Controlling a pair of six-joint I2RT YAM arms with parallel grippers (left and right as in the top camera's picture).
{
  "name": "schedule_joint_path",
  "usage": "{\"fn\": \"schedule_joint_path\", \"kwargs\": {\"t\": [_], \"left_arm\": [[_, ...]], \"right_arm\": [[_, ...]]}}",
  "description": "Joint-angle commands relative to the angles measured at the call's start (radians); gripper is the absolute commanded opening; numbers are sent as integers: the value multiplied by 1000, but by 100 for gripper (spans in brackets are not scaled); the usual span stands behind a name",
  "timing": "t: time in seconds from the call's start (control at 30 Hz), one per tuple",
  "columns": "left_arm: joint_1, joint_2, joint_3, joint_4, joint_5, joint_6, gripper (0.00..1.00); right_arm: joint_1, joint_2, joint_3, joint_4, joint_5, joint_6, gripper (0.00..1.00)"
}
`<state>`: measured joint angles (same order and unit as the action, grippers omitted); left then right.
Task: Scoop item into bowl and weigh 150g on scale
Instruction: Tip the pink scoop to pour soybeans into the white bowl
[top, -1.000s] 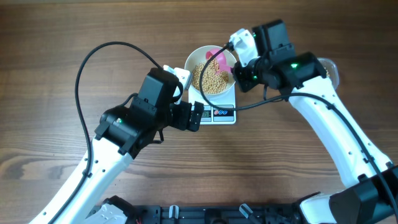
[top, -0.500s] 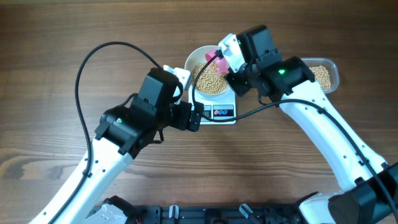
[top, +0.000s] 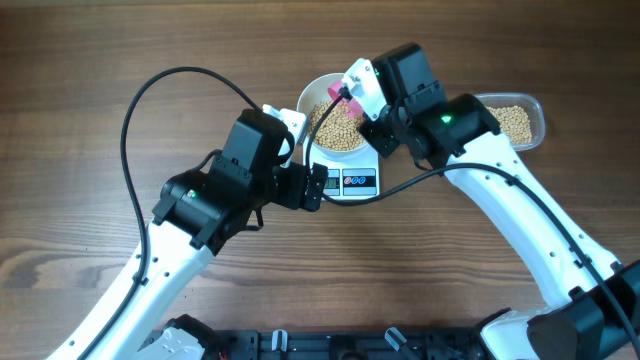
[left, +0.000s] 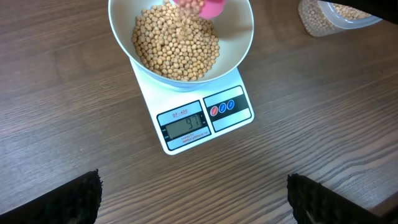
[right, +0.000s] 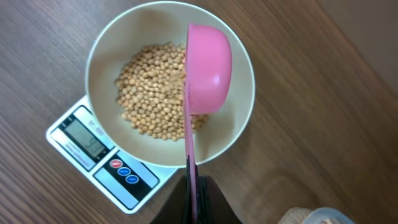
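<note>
Left wrist view only: scale display and buttons face the camera (digits too faint to read surely); left jaws spread wide at the bottom corners, holding nothing.
Right wrist view only: right jaws pinching the handle of a pink scoop, turned on its side over the bowl.
Overhead only: both arms together; the whole tub, right of the scale on the wood worktop.
Bowl: white, deep, sitting on the scale, part full of beans.
Tub: clear, holding more beans.
Beans: small, round, tan, heaped mid-bowl.
</note>
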<state>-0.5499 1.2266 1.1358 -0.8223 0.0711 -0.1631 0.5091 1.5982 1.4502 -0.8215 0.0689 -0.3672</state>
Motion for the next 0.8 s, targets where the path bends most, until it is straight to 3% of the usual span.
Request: {"fn": "schedule_joint_path", "kwargs": {"t": [0.0,0.53,0.77], "left_arm": [[-3,-7,-5,2,-16,-10,100],[-3,-7,-5,2,-16,-10,100],[-3,-7,-5,2,-16,-10,100]], "right_arm": [[2,-34,29,6,55,-32,4],[59,-34,29,21,133,-58,4],[59,-34,29,21,69,15,4]]}}
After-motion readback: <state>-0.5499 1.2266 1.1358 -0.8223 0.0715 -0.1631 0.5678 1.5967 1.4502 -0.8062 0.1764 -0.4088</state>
